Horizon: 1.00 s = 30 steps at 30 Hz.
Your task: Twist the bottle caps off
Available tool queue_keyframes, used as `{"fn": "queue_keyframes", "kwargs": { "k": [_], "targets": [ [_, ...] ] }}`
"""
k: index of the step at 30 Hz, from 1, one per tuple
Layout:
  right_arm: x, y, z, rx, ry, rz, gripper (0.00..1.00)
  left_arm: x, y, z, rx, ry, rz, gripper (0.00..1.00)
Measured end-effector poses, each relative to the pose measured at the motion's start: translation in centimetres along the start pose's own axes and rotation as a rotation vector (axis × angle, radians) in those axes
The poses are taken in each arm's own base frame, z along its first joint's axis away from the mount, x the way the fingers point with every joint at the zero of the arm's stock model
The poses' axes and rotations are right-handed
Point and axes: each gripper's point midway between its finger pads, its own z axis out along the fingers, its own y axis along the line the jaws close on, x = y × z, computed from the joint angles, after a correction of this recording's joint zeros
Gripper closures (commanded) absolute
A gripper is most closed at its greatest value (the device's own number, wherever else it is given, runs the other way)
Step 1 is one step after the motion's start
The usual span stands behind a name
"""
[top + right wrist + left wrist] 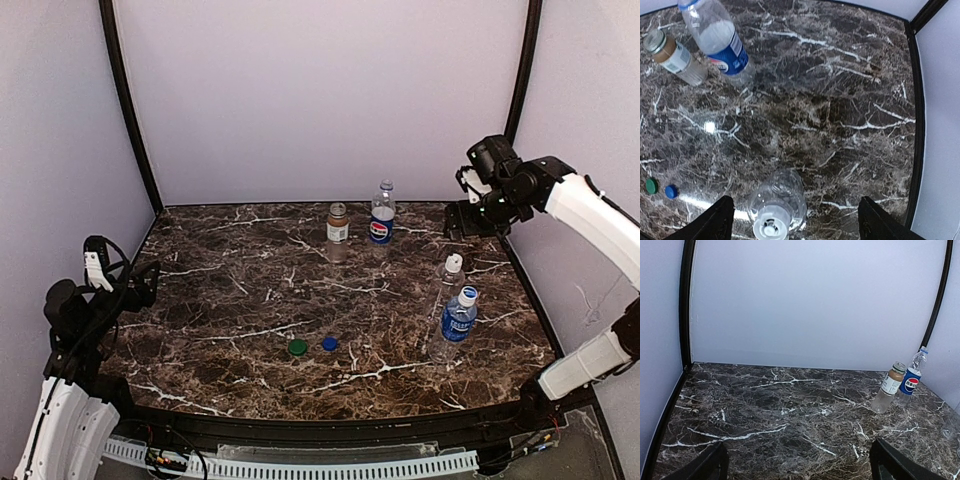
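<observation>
Left gripper (797,462) and right gripper (797,216) fingers are spread; the capped clear bottle (777,200) sits below the right fingers, brown-filled bottle (675,57) and Pepsi bottle (720,42) beyond, green cap (651,186) and blue cap (671,191) leftward.

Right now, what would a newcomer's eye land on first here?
Four small bottles stand on the dark marble table: a brown-filled bottle and a Pepsi bottle at the back, a plain clear bottle and a blue-labelled bottle at the right. A green cap and a dark blue cap lie loose near the front centre.
</observation>
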Motion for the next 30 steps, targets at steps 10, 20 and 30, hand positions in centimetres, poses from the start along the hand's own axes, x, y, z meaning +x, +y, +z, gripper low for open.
{"fn": "queue_keyframes", "kwargs": {
  "k": [10, 20, 30],
  "targets": [
    [5.4, 1.7, 1.0, -0.024, 0.181, -0.018, 0.44, -0.6, -0.1, -0.4, 0.001, -0.033, 0.011, 0.01],
    [6.4, 1.5, 2.6, 0.007, 0.232, -0.042, 0.69, -0.7, 0.0, -0.5, -0.004, -0.038, 0.012, 0.01],
    [5.9, 1.8, 3.0, -0.001, 0.212, -0.059, 1.0, -0.8, 0.1, -0.5, -0.009, -0.043, 0.013, 0.01]
  ]
}}
